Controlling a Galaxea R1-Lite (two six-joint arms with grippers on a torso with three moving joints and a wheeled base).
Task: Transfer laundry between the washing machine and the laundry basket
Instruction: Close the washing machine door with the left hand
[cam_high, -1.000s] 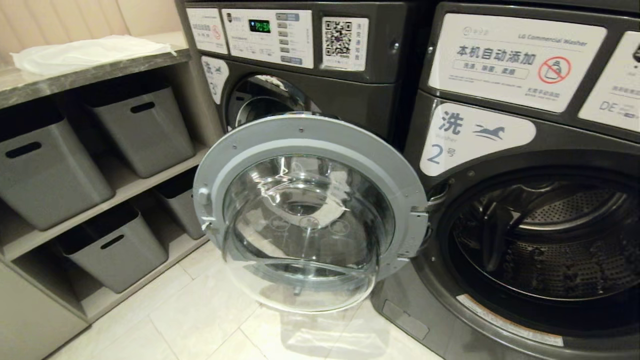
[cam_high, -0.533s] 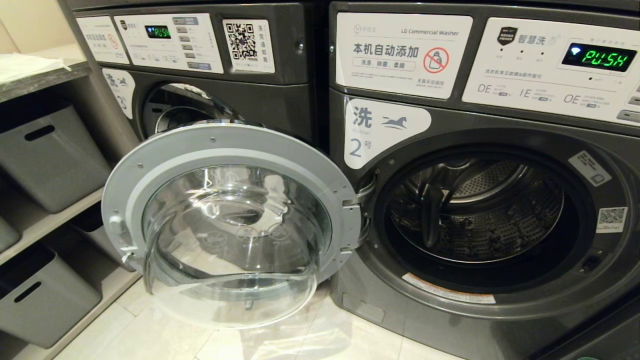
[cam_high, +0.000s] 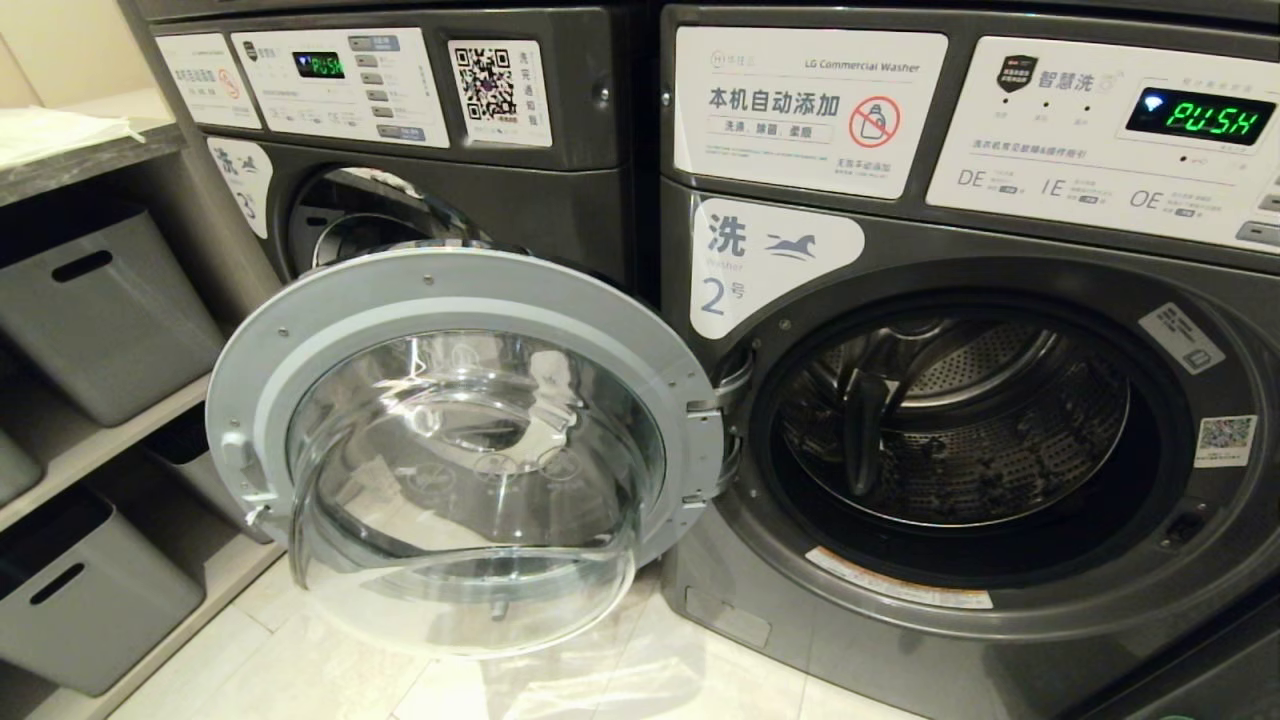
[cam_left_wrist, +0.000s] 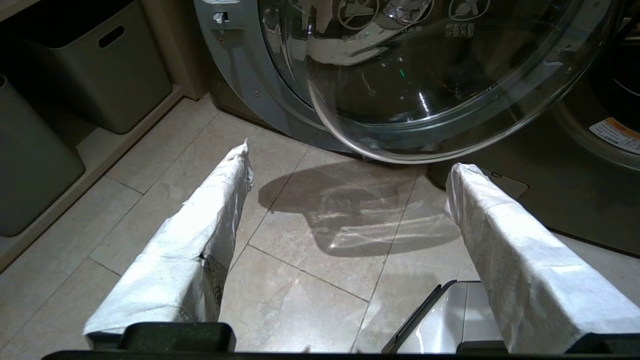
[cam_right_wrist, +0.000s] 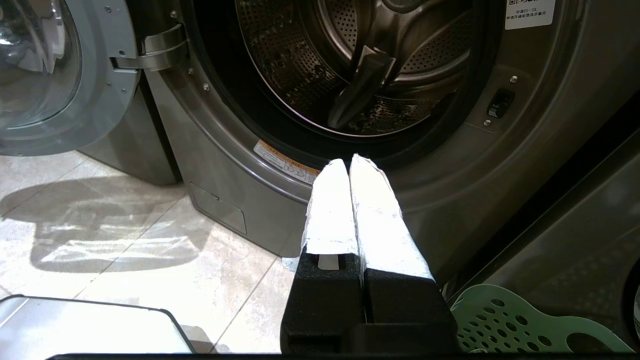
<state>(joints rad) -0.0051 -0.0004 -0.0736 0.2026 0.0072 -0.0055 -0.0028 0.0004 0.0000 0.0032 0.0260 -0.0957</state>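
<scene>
- In the head view at 3 o'clock: washing machine (cam_high: 960, 420), label 2, door (cam_high: 460, 440) swung fully open toward 9 o'clock; drum (cam_high: 950, 420) shows bare perforated metal
- Display (cam_high: 1200, 115) reads PUSH
- Left gripper (cam_left_wrist: 347, 165): fingers wide apart, nothing between them, low over the floor tiles (cam_left_wrist: 310, 235) below the door glass
- Right gripper (cam_right_wrist: 350, 165): fingers pressed together, empty, pointing at the drum's lower rim
- Laundry basket (cam_right_wrist: 505, 325): green perforated edge just beside the right gripper; contents cannot be told
- Grey bins (cam_high: 90, 300) on shelves at 9 o'clock
</scene>
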